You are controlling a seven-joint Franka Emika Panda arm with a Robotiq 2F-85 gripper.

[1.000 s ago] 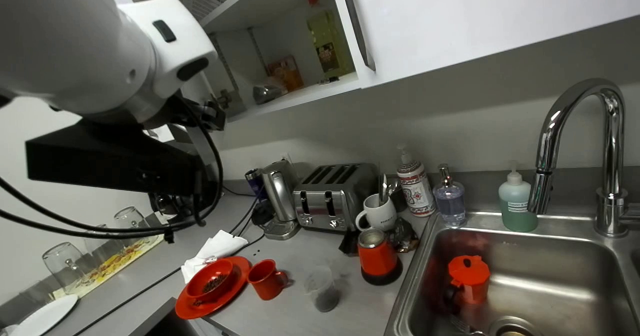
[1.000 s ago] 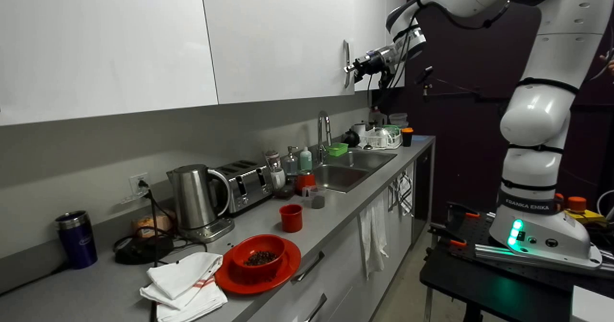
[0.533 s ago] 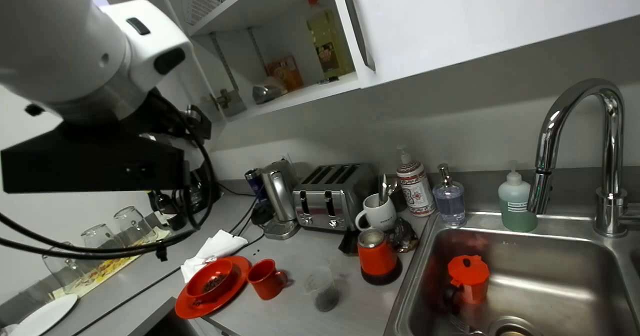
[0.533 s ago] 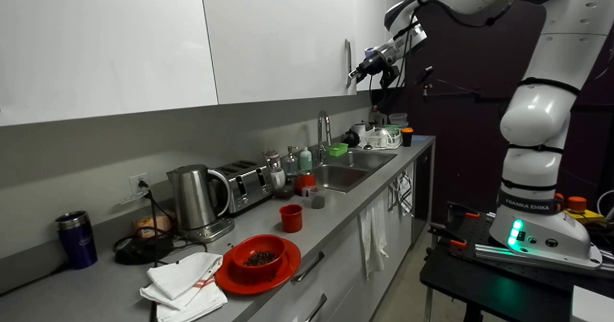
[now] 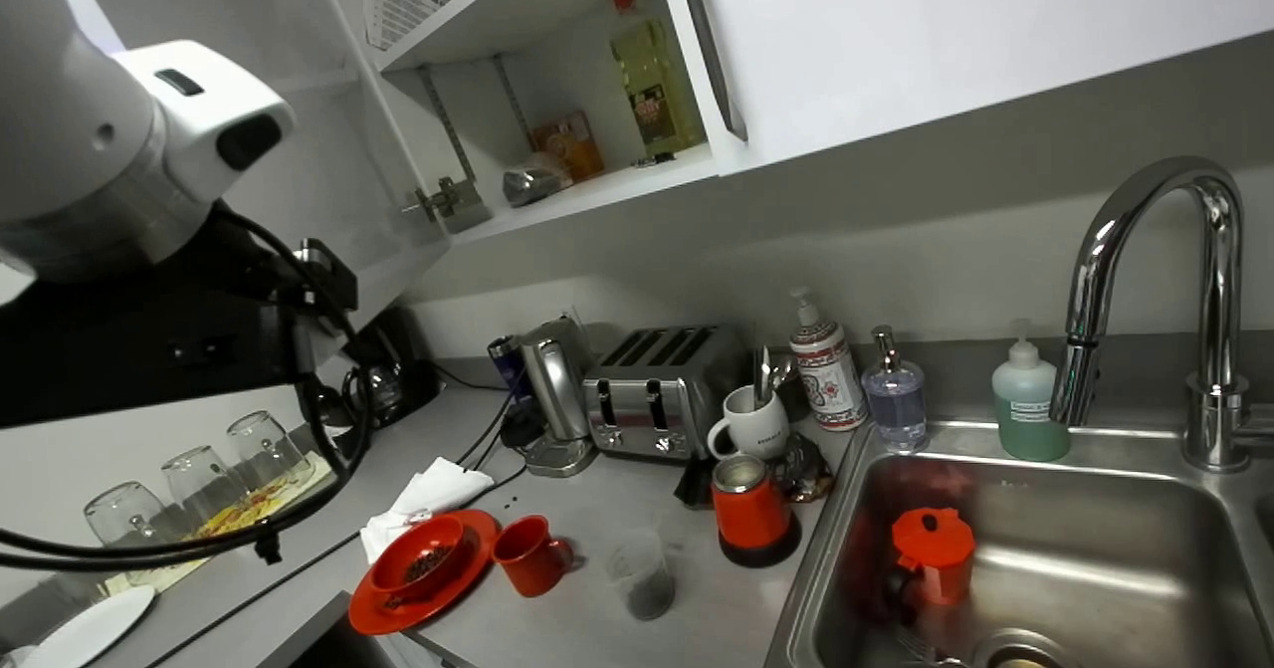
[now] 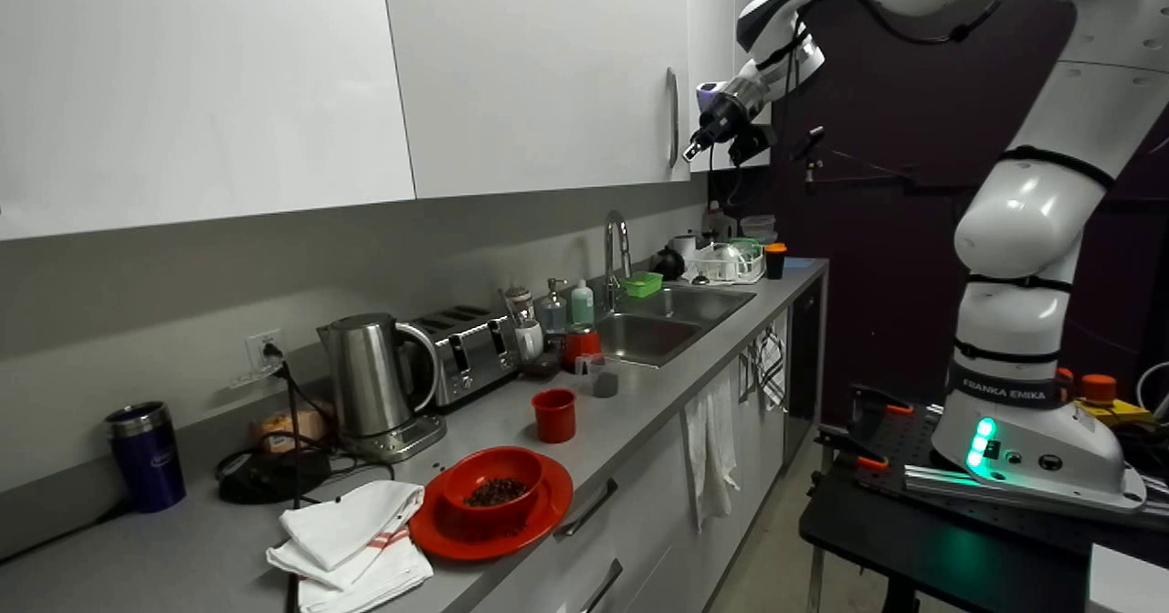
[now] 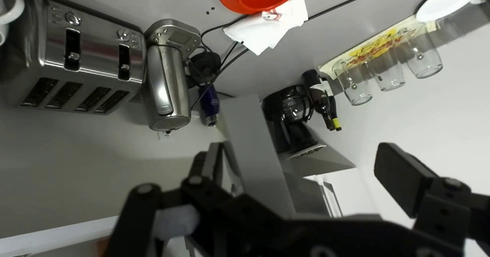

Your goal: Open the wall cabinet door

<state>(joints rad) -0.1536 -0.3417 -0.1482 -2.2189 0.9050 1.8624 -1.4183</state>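
- In an exterior view, a blue tumbler [image 6: 146, 462] stands on the grey counter [image 6: 137, 572], far left of the gripper [image 6: 694, 149] and well below it.
- Next, nearer the gripper, white cloths [image 6: 352, 531] and a kettle [image 6: 361, 380].
- Then the toaster [image 6: 470, 353], a red plate [image 6: 555, 496] under a bowl [image 6: 470, 473] of small dark pieces [image 6: 498, 492], and a red cup [image 6: 554, 417], all below and left of the gripper.
- The tap [image 6: 609, 261] is below and a little left of the gripper, the sink [image 6: 650, 334] below it.
- The door [image 6: 539, 74] stands open just left of the gripper, its silver handle [image 6: 674, 118] close beside it; whether door and gripper touch cannot be told.
- In an exterior view the cabinet [image 5: 637, 185] shows its inside, up and right of the gripper, a yellow bottle [image 5: 647, 61] in it.
- The dish rack [image 6: 721, 273] is below the gripper, slightly right.
- Far right of the gripper, a dark wall [image 6: 895, 275] behind the black table [image 6: 877, 512] that bears the base [image 6: 1027, 438].
- The arm [image 6: 1023, 206] stands tall on it, bends over near the top and reaches left, its end slanting down to the gripper.
- In the wrist view the fingers [image 7: 402, 178] are wide apart.
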